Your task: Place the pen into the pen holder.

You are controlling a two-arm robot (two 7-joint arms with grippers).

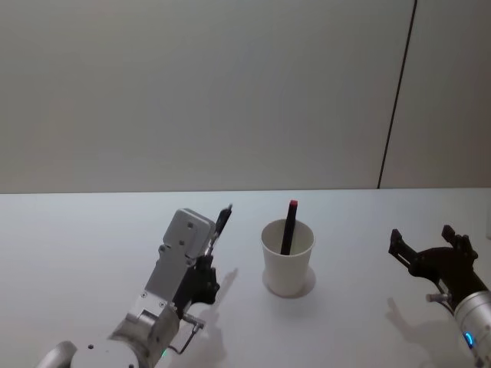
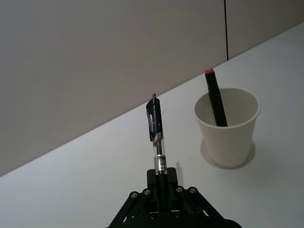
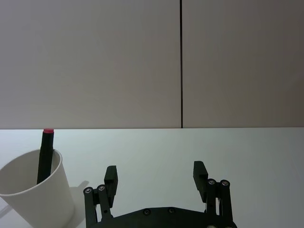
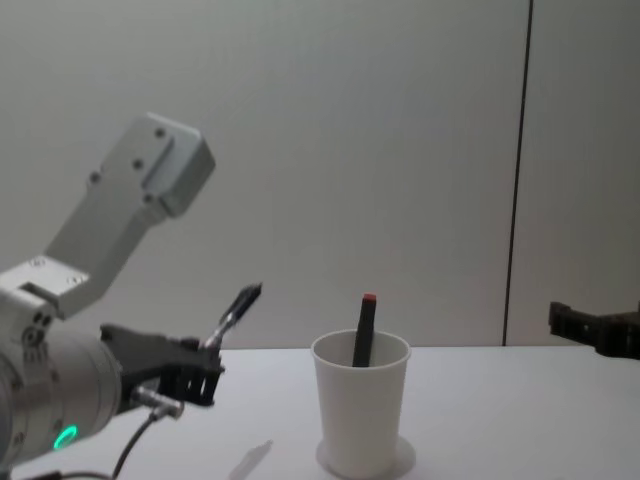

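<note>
The pen holder (image 1: 288,259) is a white paper cup standing mid-table, also seen as the cup (image 2: 228,127), (image 3: 34,192), (image 4: 361,405). A black marker with a red tip (image 1: 290,225) leans inside it. My left gripper (image 1: 211,257) is shut on a clear-barrelled pen with a black clip (image 2: 156,137), held above the table left of the cup, tip pointing up and tilted; the pen (image 4: 234,312) is apart from the cup. My right gripper (image 1: 430,247) hovers open and empty to the cup's right, its fingers (image 3: 110,176) spread wide.
The white table (image 1: 92,238) runs back to a plain grey wall with a dark vertical seam (image 1: 395,107). A cable (image 4: 135,445) hangs under the left wrist.
</note>
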